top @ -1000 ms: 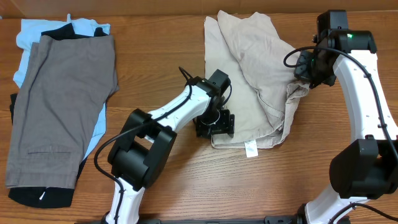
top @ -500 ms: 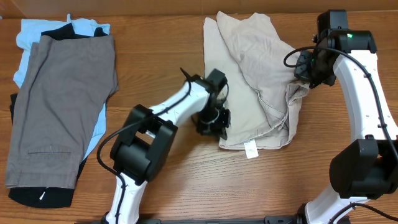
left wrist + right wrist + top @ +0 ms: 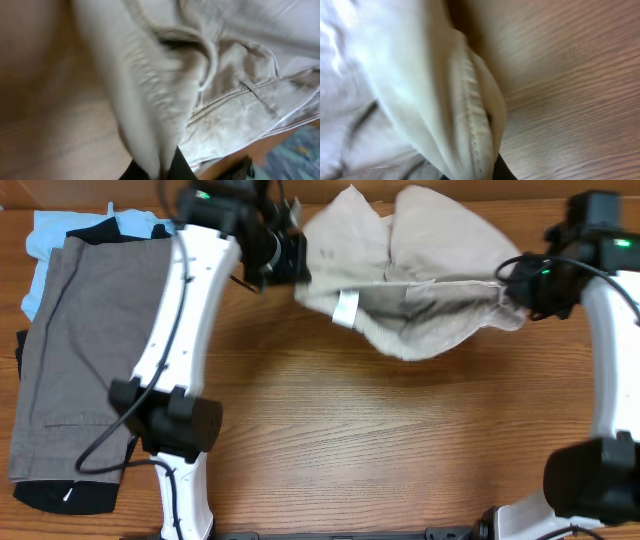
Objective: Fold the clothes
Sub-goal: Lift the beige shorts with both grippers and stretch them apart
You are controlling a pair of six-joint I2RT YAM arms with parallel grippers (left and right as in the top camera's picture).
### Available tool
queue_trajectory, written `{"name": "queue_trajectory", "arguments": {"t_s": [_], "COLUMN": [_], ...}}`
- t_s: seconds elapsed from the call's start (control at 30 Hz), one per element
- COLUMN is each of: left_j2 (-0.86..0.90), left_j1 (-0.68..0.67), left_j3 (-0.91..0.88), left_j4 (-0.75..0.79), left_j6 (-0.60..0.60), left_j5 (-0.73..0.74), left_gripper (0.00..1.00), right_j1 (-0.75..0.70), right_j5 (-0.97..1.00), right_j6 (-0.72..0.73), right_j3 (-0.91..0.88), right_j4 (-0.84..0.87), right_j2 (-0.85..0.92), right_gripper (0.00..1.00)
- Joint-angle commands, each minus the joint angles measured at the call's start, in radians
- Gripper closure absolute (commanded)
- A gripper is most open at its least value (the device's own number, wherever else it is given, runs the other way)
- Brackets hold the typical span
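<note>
The beige shorts (image 3: 420, 280) hang stretched between both grippers at the back of the table, sagging in the middle, with the small white tag (image 3: 346, 308) dangling near the left end. My left gripper (image 3: 298, 262) is shut on the left end of the waistband; in the left wrist view the cloth (image 3: 165, 100) runs down into the dark fingers (image 3: 181, 167). My right gripper (image 3: 515, 292) is shut on the right end, and the right wrist view shows the bunched seam (image 3: 470, 115) pinched at the bottom edge.
A pile of other garments lies at the far left: darker grey-brown shorts (image 3: 90, 360) on top of a light blue piece (image 3: 50, 235) and a black one (image 3: 50, 495). Bare wooden tabletop (image 3: 380, 440) stretches in front of the shorts.
The left gripper shut on the shorts' edge near the table's middle, then swung up and back to the left. The shorts now hang spread between the two grippers; the right gripper shifted right.
</note>
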Motion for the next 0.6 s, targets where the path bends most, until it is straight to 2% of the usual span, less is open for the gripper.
{"name": "queue_trajectory", "arguments": {"t_s": [0.0, 0.2, 0.4, 0.57], "left_j2": [-0.096, -0.180, -0.294, -0.375], "left_j1": [0.025, 0.036, 0.036, 0.036], "left_j3": [0.159, 0.311, 0.364, 0.364], "left_j4": [-0.009, 0.029, 0.034, 0.011], "left_j6": [0.042, 0.045, 0.044, 0.044], "left_j5": [-0.040, -0.105, -0.277, -0.372], "left_gripper": [0.96, 0.96, 0.95, 0.95], "right_j1": [-0.058, -0.090, -0.090, -0.090], "right_j5": [-0.024, -0.043, -0.043, -0.044], "right_j6": [-0.043, -0.070, -0.078, -0.089], "right_j3": [0.133, 0.353, 0.521, 0.540], "right_j4": [-0.036, -0.163, -0.288, -0.345], "right_j2": [-0.088, -0.120, -0.148, -0.182], "right_gripper": [0.96, 0.96, 0.96, 0.96]}}
